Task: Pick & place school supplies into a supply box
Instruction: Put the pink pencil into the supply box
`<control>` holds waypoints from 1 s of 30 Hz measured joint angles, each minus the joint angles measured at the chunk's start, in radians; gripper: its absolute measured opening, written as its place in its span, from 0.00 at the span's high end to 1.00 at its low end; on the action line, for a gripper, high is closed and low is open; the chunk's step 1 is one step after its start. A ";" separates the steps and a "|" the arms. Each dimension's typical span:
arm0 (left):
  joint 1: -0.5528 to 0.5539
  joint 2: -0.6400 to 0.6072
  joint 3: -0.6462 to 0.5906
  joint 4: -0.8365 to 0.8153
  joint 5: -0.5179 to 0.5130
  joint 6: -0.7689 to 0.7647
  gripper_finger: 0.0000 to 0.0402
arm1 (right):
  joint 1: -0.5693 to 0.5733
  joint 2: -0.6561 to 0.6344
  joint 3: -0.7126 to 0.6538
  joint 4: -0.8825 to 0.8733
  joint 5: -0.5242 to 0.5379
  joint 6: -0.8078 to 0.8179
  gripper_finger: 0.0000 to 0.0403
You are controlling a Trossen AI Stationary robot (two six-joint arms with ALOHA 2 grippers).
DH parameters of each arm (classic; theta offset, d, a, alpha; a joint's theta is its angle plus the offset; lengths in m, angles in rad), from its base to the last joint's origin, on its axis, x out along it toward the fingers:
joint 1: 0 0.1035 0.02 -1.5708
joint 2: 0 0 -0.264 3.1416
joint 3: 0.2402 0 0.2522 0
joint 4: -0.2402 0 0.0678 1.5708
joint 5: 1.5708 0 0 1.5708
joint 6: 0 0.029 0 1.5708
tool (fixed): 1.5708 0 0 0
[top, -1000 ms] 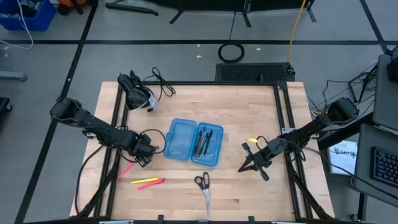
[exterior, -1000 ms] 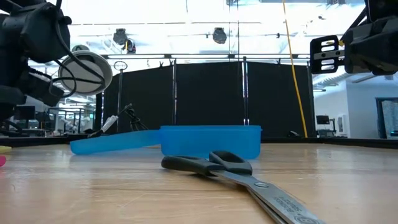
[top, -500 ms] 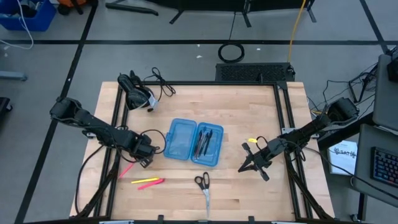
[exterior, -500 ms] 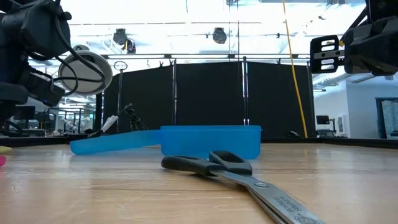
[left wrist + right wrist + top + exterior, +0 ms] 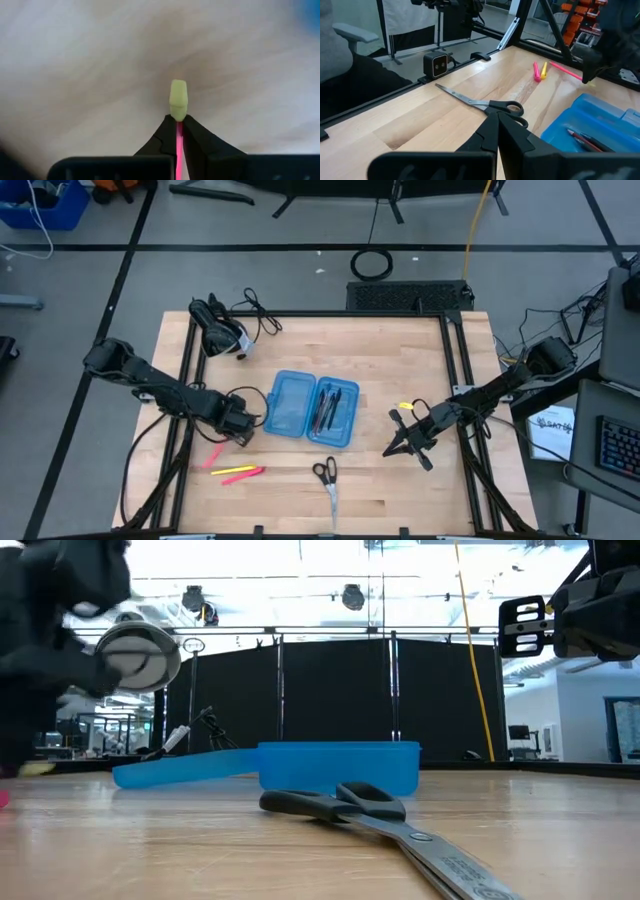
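My left gripper (image 5: 240, 436) points down left of the open blue supply box (image 5: 290, 406), shut on a pink pen (image 5: 213, 456) with a yellow-green cap (image 5: 178, 97). The pen's shaft (image 5: 565, 70) slants away toward the table's near left. The box's right half holds several pens (image 5: 330, 408). A yellow pen and a pink pen (image 5: 238, 472) lie side by side on the wood near the front. Black-handled scissors (image 5: 326, 476) lie flat in front of the box. My right gripper (image 5: 392, 448) hangs shut to the box's right, nothing in it. My left gripper pinches the pink pen's shaft (image 5: 178, 137) between its two fingers, just behind the capped end, which sticks out past the fingertips. The fingers come from above, pointing down, and lie across the pen. The held end is off the table. Whether the free end (image 5: 206, 465) rests on the wood, I cannot tell.
A black device with a coiled cable (image 5: 215, 330) lies at the table's back left. Black frame rails (image 5: 455, 370) run along both sides of the table. A small yellow thing (image 5: 405, 406) shows beside the right arm. Bare wood lies behind the box.
My left gripper has shut on the pink pen, rolled about its own axis, and risen a little while shifting toward the box. The pen's held end has come up and moved with it, and the shaft has swung slightly. My right arm has kept still.
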 joint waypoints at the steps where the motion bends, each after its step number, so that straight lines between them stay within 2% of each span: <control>1: 0.001 -0.002 0.016 0.009 0.001 0.002 0.97 | 0.000 0.000 0.000 0.000 0.000 0.000 1.00; 5: 0.000 -0.001 0.064 -0.022 -0.007 0.002 0.97 | 0.000 0.000 0.000 0.008 -0.003 -0.004 1.00; 12: 0.000 -0.002 0.159 0.016 -0.032 -0.036 0.97 | 0.000 0.000 0.000 0.008 -0.003 -0.007 1.00; 17: 0.000 -0.002 0.218 0.196 -0.079 -0.049 0.97 | 0.000 0.000 0.000 0.022 -0.004 -0.002 1.00; 24: 0.013 0.010 0.245 0.566 -0.279 0.075 0.97 | 0.000 0.000 0.000 0.023 -0.004 0.000 1.00; 27: 0.046 0.041 0.246 0.636 -0.304 0.119 0.97 | 0.000 0.000 0.000 0.031 -0.004 0.001 1.00; 30: 0.095 0.097 0.286 0.638 -0.300 0.170 0.97 | 0.000 0.000 0.000 0.036 -0.004 0.001 1.00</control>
